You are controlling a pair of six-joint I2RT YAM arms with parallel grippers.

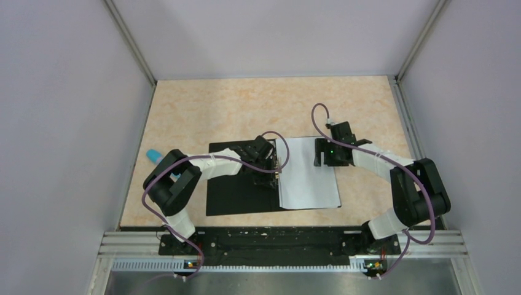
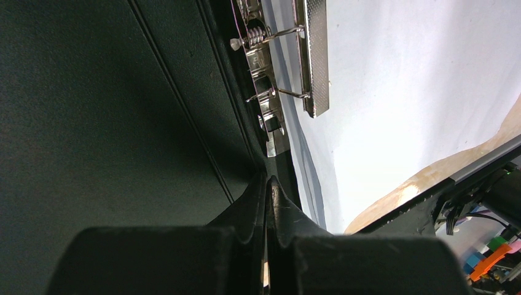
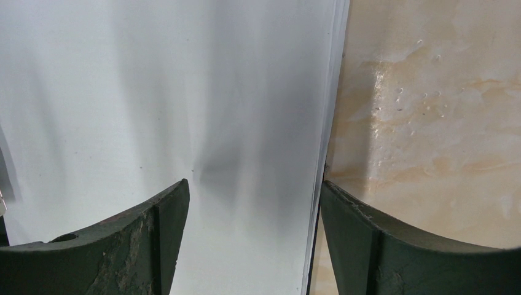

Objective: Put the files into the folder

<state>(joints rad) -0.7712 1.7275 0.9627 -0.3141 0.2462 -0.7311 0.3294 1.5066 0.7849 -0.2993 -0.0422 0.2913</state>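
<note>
1. The left gripper [image 1: 274, 162] [image 2: 267, 182] is pressed together, its two fingers meeting with no gap, and nothing shows between them
2. The folder [image 1: 236, 196] [image 2: 123, 123] lies open and flat on the table [image 1: 246, 104], its matte black inside facing up; one black panel spreads out beside and behind the left gripper
3. Just ahead of the left gripper's tips runs the folder's spine with its metal clip [image 2: 316, 55]; the clip's bar stands raised over the paper edge on wire arms
4. The files [image 1: 307, 178] [image 2: 399, 92] [image 3: 153, 92] lie as a white stack past the clip from the left gripper, on the other half of the folder, with one long edge at the spine
5. The right gripper [image 1: 321, 153] [image 3: 253, 193] is spread wide and pinches nothing
6. The outer edge of the files runs between the right gripper's fingers: one finger hangs over the white paper, the other over the bare table [image 3: 430, 92]
7. Whether those fingers touch the paper cannot be told
</note>
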